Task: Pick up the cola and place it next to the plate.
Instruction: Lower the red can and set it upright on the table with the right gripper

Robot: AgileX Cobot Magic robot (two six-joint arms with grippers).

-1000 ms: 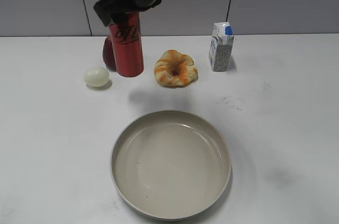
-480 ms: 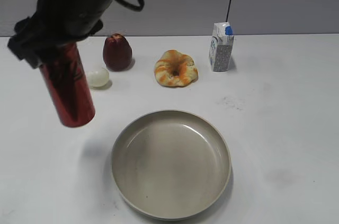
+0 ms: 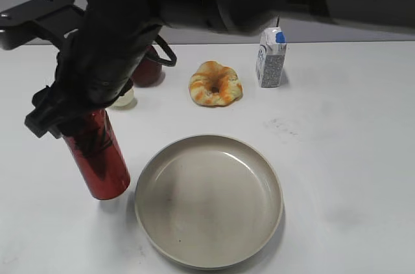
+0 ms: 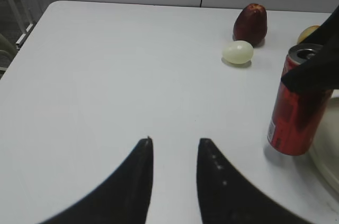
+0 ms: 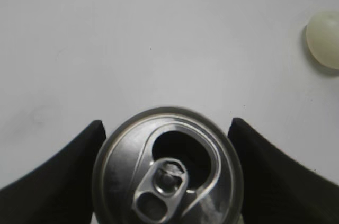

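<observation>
The cola (image 3: 97,157), a tall red can with black script, is held at its top by my right gripper (image 3: 68,117), which reaches across from the right. The can leans slightly, just left of the beige plate (image 3: 207,206), its base at or barely above the table. In the right wrist view the fingers (image 5: 165,124) flank the silver can top (image 5: 168,173). My left gripper (image 4: 175,142) is open and empty over bare table, left of the cola (image 4: 294,123). The plate's edge (image 4: 327,142) shows behind the can.
A dark red apple (image 3: 146,73) and a pale egg (image 3: 124,98) sit behind the arm at the back left. A glazed bread ring (image 3: 215,83) and a small milk carton (image 3: 270,57) stand at the back. The egg also shows in the right wrist view (image 5: 324,38).
My right gripper has carried the cola from beside the apple at the back forward, left and down, to just left of the plate.
</observation>
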